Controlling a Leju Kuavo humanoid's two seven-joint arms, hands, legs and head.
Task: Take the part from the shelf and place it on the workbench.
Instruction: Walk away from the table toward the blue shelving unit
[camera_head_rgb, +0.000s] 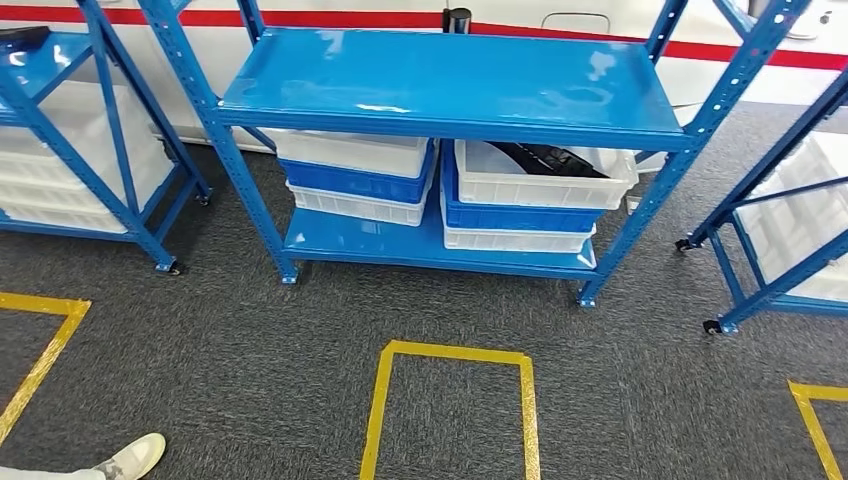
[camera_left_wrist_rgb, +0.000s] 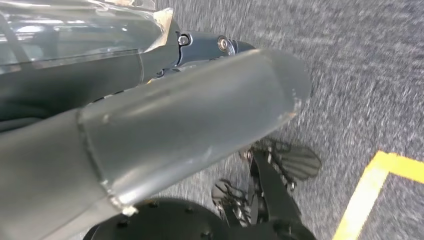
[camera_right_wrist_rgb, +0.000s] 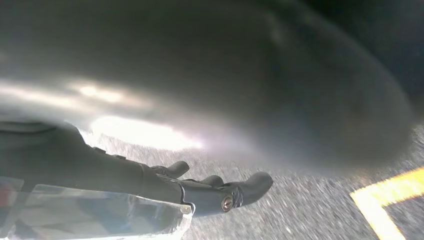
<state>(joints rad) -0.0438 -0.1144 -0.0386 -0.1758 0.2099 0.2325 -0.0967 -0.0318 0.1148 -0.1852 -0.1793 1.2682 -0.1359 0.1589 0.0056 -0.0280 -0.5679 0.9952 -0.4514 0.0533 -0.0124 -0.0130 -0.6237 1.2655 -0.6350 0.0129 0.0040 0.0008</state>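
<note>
Three blue racks stand on the grey carpet in the head view, the middle rack (camera_head_rgb: 440, 85) straight ahead with a bare glossy top shelf. On its low shelf sit two stacks of bins, white over blue over white. The right stack's top bin (camera_head_rgb: 545, 180) holds the part (camera_head_rgb: 545, 158), a long black piece lying slantwise inside, partly hidden under the top shelf. The left stack (camera_head_rgb: 358, 178) is just beside it, its contents out of sight. The left rack (camera_head_rgb: 70, 150) carries large white bins, and the right rack (camera_head_rgb: 790, 215) does as well. Behind the racks runs a white wall with a red stripe (camera_head_rgb: 330, 18), and a small black cylinder (camera_head_rgb: 457, 19) stands at the far edge of the top shelf.

Yellow tape (camera_head_rgb: 452, 405) marks a square on the carpet near the camera, with further tape corners at the left and right edges. A person's pale shoe (camera_head_rgb: 132, 458) rests at the near left.

The left hand (camera_left_wrist_rgb: 200, 47) hangs over the carpet; its fingers are largely hidden, so I cannot tell whether they are apart or together. The right hand (camera_right_wrist_rgb: 210, 190) hangs over the carpet too, fingers extended and slightly apart, holding nothing.
</note>
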